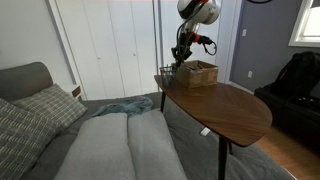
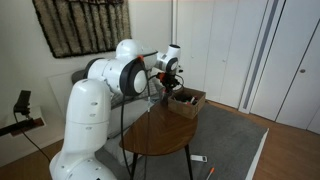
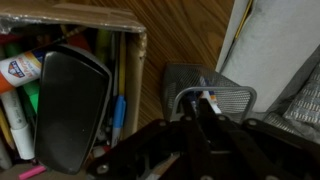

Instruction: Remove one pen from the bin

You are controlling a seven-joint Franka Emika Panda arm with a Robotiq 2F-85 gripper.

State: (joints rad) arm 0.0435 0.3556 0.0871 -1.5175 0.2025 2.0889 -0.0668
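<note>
The jaws stand almost shut, dark and blurred low in the wrist view. Around them, the gripper (image 3: 200, 125), poised right above the bin (image 3: 228, 98) and close to a pen (image 3: 203, 98) standing inside, near the mesh wall. Just beside the bin, a tan box (image 3: 130, 35) crammed with markers (image 3: 18, 70) and a dark rounded object (image 3: 62, 105). Beneath both, a wooden table (image 3: 190, 30). In an exterior view, the white arm (image 2: 110, 75), bent over the table's end.
</note>
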